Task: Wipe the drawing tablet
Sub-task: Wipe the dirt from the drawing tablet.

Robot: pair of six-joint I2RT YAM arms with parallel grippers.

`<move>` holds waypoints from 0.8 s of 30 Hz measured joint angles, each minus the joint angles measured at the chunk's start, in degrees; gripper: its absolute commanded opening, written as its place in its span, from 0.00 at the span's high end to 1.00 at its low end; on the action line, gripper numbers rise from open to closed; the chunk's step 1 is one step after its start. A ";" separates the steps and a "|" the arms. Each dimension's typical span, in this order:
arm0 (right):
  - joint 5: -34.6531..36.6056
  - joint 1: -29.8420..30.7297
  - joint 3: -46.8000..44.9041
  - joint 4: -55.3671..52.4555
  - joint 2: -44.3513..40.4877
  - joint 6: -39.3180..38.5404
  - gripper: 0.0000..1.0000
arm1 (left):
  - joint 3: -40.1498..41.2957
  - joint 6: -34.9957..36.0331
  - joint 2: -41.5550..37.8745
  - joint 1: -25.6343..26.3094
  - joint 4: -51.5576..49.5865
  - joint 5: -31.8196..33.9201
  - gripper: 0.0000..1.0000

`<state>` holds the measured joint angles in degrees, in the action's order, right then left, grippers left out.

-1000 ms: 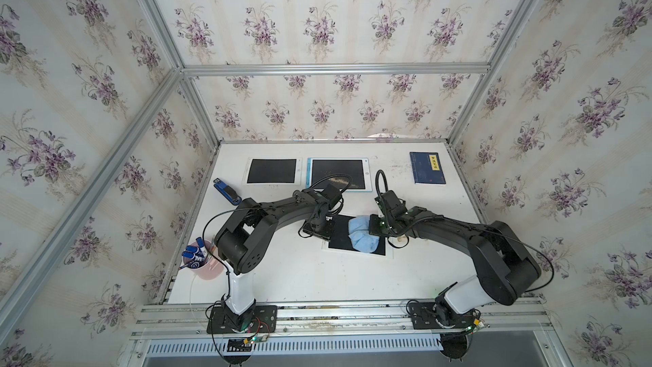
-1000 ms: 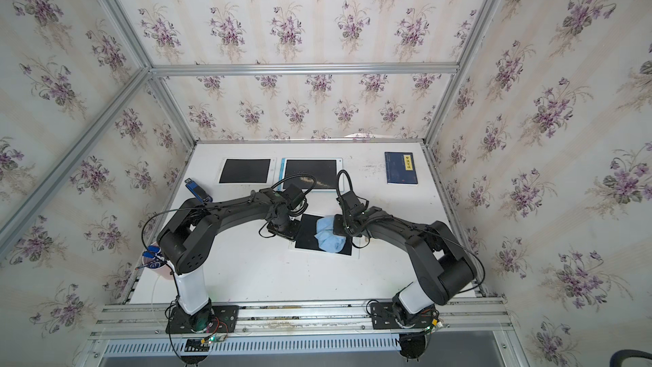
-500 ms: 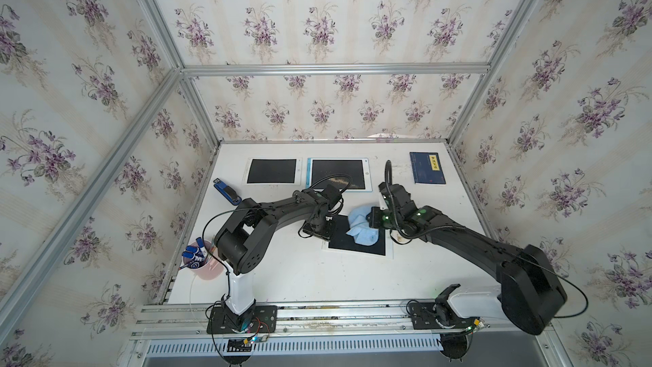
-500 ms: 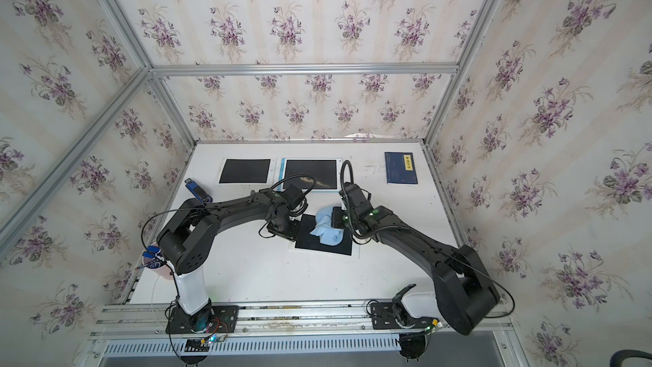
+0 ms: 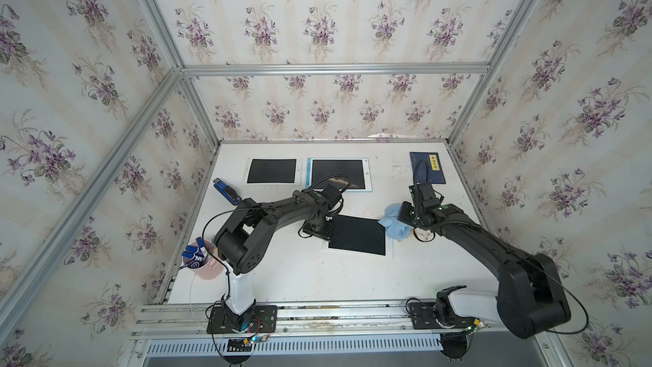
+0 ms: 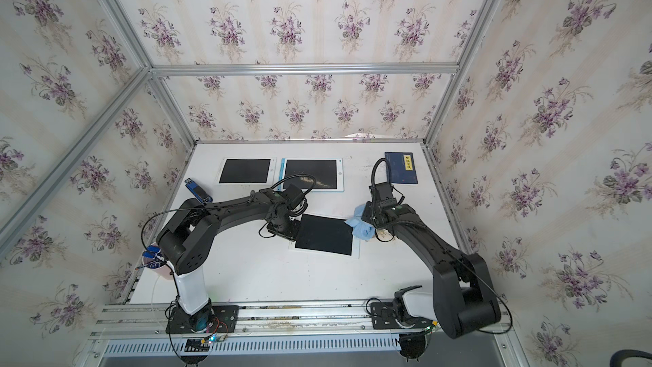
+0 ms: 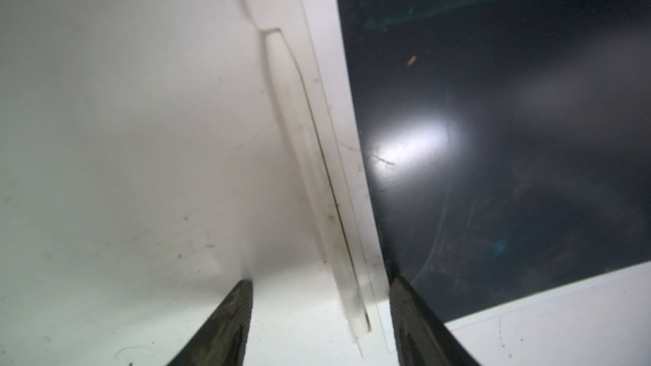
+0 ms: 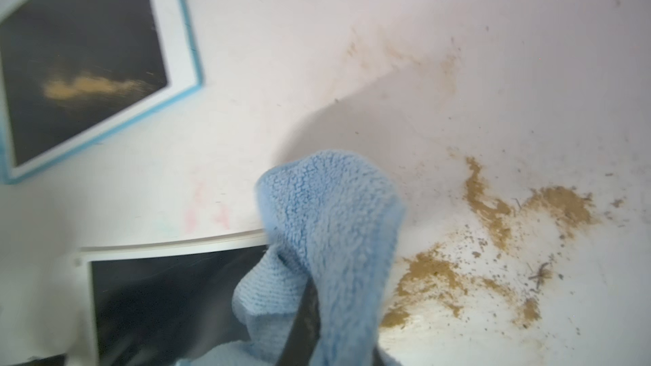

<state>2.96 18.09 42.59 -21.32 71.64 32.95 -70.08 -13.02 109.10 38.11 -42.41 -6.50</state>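
Right claw (image 8: 304,315) pinched tight on blue cloth (image 8: 327,213) at the tablet (image 5: 358,234) corner, brown dirt (image 8: 426,272) on table (image 5: 317,277) beside it, left claw (image 7: 317,286) spread partway, straddling tablet's white border

A robotics test cell, apparently a lab mock-up of a home: purple-flowered wallpaper panels (image 5: 352,1) in a silver aluminium frame (image 5: 331,69) enclose a white tabletop (image 5: 317,277), two black robot arms (image 5: 476,241) bolted to a slotted metal rail (image 5: 335,315).

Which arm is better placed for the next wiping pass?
Right. The right gripper is shut on the blue cloth at the edge of the drawing tablet; the left gripper, open, straddles its far border.
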 measured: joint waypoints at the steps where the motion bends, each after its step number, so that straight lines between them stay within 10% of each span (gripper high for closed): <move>1: -0.55 1.38 -0.02 0.81 -1.53 -0.11 1.00 | -0.02 0.00 0.02 0.00 -0.02 0.02 0.37; 8: -9.29 13.16 3.10 9.86 4.70 -1.11 1.00 | -0.35 0.00 0.28 0.00 -0.42 0.02 0.37; 24: -16.94 17.84 15.47 19.30 33.35 2.58 1.00 | -0.35 -0.07 0.22 0.00 -0.46 0.02 0.37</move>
<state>-13.98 35.92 58.06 -2.02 104.99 35.53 -70.43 -13.08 109.32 38.11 -42.87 -6.48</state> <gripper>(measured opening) 0.093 0.631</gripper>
